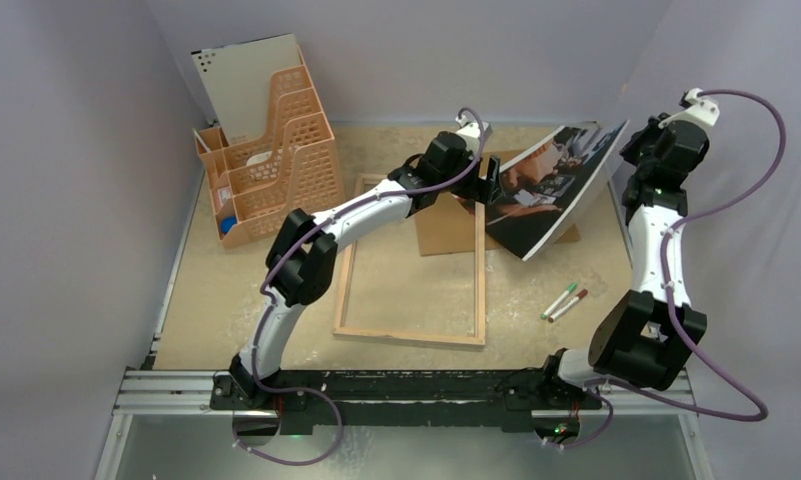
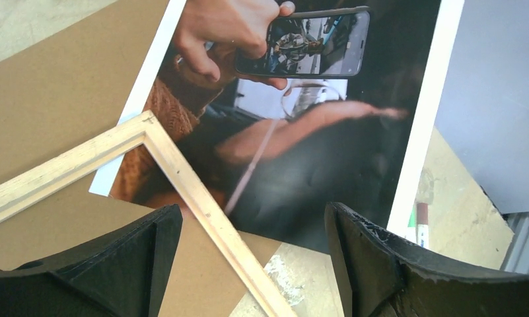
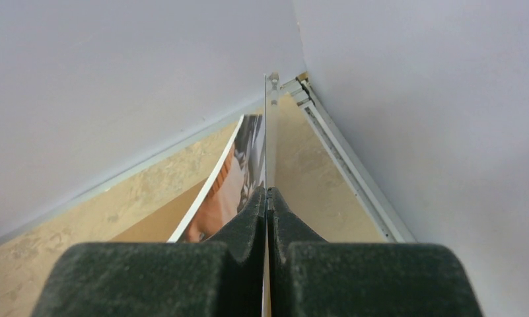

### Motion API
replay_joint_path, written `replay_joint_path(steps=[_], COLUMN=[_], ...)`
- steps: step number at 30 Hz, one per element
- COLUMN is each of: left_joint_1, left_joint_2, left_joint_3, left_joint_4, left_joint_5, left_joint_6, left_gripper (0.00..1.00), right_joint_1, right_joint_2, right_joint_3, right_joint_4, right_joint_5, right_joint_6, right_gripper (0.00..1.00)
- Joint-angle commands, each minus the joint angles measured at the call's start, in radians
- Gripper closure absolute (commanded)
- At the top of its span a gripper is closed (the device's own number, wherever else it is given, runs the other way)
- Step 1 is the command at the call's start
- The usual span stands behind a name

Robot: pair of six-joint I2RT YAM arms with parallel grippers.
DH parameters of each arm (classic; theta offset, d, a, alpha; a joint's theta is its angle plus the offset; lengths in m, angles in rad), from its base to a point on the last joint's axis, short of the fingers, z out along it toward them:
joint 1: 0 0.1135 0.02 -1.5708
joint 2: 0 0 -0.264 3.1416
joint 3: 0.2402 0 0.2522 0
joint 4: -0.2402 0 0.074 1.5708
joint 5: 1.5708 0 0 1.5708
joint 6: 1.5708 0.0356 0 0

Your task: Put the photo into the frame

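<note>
- While the right gripper [image 1: 626, 138] pinched one edge of the photo [image 1: 551, 185] between closed fingers, the glossy print hung tilted and slightly bowed above the far right of the table [image 1: 236, 310], high end at the gripper, low end towards the frame [image 1: 411, 334].
- The left gripper [image 1: 489, 180] hovered over the frame's far right corner with its black jaws spread and nothing between them.
- The frame, a thin rectangle of pale raw wood, lay flat at mid-table with its back rim up. In the left wrist view its mitred corner [image 2: 182, 178] crossed in front of the print's white-bordered lower corner [image 2: 301, 132]. Whether the two touched could not be told.
- A flat brown hardboard sheet [image 1: 446, 230] lay under that frame corner and under the print's low end, matte against the shiny paper.
- Two marker pens [image 1: 564, 300] lay side by side on the speckled, cork-like tabletop to the right of the frame, near the right arm.
- An orange perforated plastic file organiser [image 1: 276, 170] stood at the far left, close beside the frame, with a white sheet [image 1: 251, 80] upright in it.
- Plain grey walls closed in the table.
- From the right wrist camera the print [image 3: 245, 158] showed almost edge-on, running out from the shut pads [image 3: 248, 211].
</note>
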Motion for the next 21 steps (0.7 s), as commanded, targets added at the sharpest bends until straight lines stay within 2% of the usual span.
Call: replay_joint_path(steps=[1, 7, 13, 21], left_joint_1=[0.002, 0.001, 0.002, 0.002], left_joint_2=[-0.062, -0.059, -0.085, -0.153], left_joint_3=[-0.014, -0.013, -0.014, -0.021], left_joint_4=[-0.019, -0.027, -0.049, -0.091], left_joint_5=[-0.045, -0.057, -0.118, -0.219], left_joint_6=[0.022, 0.024, 0.037, 0.065], left_gripper=[0.17, 0.17, 0.17, 0.17], right_joint_1=[0.014, 0.024, 0.024, 0.026], right_joint_2=[-0.061, -0.084, -0.168, -0.216], right_joint_3=[0.110, 0.194, 0.265, 0.423], right_joint_4=[-0.037, -0.086, -0.111, -0.249], right_joint_5=[0.061, 0.070, -0.106, -0.120], right_joint_6=[-0.054, -0.076, -0.042, -0.055], right_gripper=[1.00, 1.00, 1.00, 1.00])
